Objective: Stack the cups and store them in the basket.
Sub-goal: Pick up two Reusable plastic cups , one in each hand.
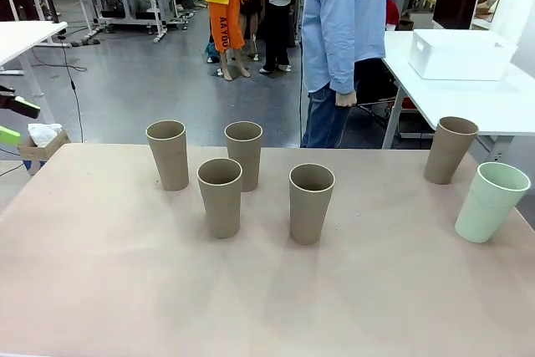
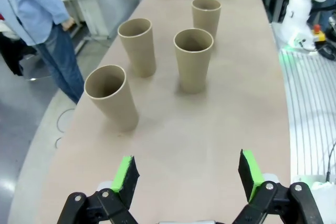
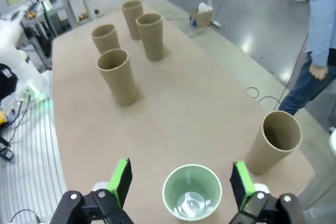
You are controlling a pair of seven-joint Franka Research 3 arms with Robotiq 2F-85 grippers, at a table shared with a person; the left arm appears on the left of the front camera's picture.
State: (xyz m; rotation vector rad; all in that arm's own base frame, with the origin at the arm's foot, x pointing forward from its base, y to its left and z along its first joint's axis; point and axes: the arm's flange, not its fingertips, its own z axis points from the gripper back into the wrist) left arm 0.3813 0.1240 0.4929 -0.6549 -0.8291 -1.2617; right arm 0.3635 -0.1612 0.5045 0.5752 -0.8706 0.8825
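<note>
1. Taking stock, we find nothing stacked yet: all six cups stand singly and mouth up on the table (image 1: 267,307), none touching another.
2. Four brown ones cluster left of the middle: the far-left cup (image 1: 168,155), the far-middle cup (image 1: 243,155), the near-left cup (image 1: 220,196) and the near-middle cup (image 1: 311,203).
3. Off to our right stands the lone brown cup (image 1: 450,150), with the green cup (image 1: 491,201) just beside it at the table's right edge.
4. We see the basket (image 1: 456,64) on a white side table (image 1: 510,106) beyond the far right corner, well apart from every cup. Its inside is mostly hidden from us, so we cannot tell whether anything lies in it.
5. Our left claw (image 2: 188,174) is spread wide with nothing between its pads. It hangs over its own end of the table, with the brown cluster ahead of it.
6. Our right claw (image 3: 181,181) is equally wide and holds nothing. Its own camera looks straight down into the green cup, framed between the pads, so we judge that it hovers above that cup rather than around it.
7. A person (image 1: 343,22) stands at the far side, hands away from the table.
8. By our reckoning the whole job remains: nesting six cups, then carrying the stack to the basket.
</note>
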